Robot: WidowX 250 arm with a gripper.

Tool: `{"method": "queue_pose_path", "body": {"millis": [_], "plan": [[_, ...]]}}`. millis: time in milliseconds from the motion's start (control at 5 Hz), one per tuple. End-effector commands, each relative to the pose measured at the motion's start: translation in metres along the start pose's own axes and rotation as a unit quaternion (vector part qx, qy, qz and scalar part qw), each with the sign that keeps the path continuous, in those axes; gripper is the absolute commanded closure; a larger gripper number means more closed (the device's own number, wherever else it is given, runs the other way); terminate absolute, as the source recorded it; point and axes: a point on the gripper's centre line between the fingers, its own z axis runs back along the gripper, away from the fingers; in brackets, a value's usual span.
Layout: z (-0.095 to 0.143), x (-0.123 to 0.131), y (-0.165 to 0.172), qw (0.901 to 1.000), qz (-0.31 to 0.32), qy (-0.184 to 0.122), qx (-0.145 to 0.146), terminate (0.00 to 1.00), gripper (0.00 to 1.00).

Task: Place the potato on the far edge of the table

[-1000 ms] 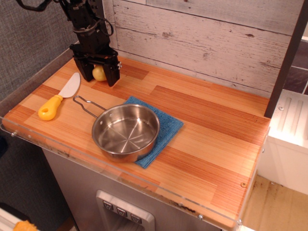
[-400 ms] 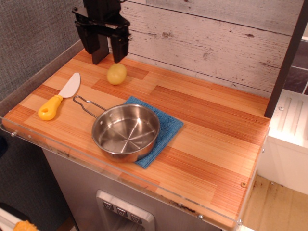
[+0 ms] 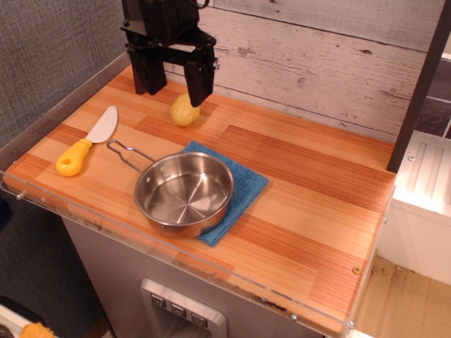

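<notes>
1. The gripper [image 3: 173,83] has let go and lifted; its jaws hang wide apart, empty.
2. The potato [image 3: 184,110] rolled a bit (toward 3 o'clock).
3. It sits on the table [image 3: 310,183] near the far edge, so the job looks done.

This looks like a mock kitchen set up for robot trials rather than a lived-in home. The desk [image 3: 303,176] is a striped wood-plank counter edged with a clear acrylic rim, backed by a whitewashed plank wall [image 3: 310,56] on the far side and grey fabric panelling [image 3: 49,56] on the left. Kitchen things lie on it: a steel pan [image 3: 184,193] on a blue cloth [image 3: 246,184] and a yellow-handled knife [image 3: 86,142]. A black robot arm [image 3: 158,21] hangs over the far left corner.
</notes>
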Motion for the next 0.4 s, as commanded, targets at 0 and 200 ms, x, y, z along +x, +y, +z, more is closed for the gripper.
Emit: {"method": "queue_pose_path", "body": {"millis": [0, 200], "plan": [[0.0176, -0.0083, 0.0088, 0.9965, -0.069, -0.025, -0.04, 0.0, 0.0], [0.0176, -0.0083, 0.0088, 0.9965, -0.069, -0.025, -0.04, 1.0, 0.0]]}}
